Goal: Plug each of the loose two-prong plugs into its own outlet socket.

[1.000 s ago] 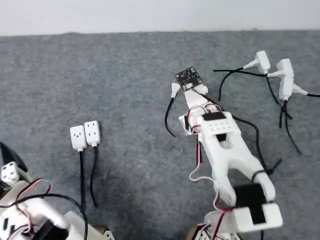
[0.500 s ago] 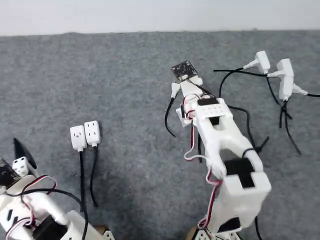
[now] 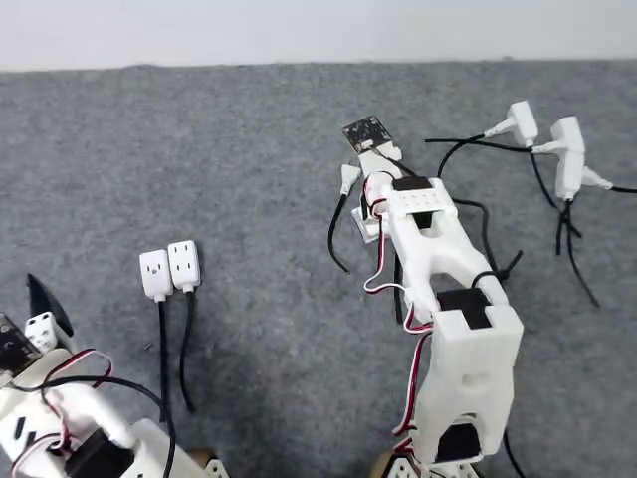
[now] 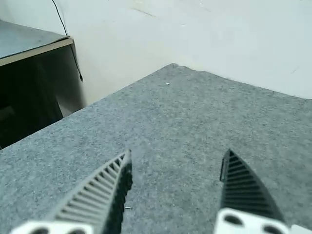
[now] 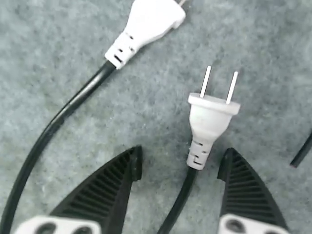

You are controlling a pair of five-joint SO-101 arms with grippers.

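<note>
In the right wrist view a white two-prong plug (image 5: 212,116) lies flat on the grey carpet, prongs pointing away from me. My right gripper (image 5: 182,151) is open just above it, one black finger on each side of its cord end. A second white plug (image 5: 146,23) on a thick black cord lies just beyond. From above, the right arm (image 3: 428,239) stretches over a white plug (image 3: 348,179). Two white outlet sockets (image 3: 169,269) lie side by side at the left. My left gripper (image 4: 178,153) is open and holds nothing, raised at the near left corner (image 3: 45,309).
More white plugs on black cords (image 3: 542,144) lie tangled at the far right. A loose black cord (image 3: 336,234) curls beside the right arm. The sockets' cords (image 3: 164,349) run toward the near edge. A white wall (image 4: 195,34) and a dark desk (image 4: 29,87) border the carpet.
The right arm has stretched farther away from its base, bringing its gripper over the plug. The left arm shifted slightly early on, then kept still.
</note>
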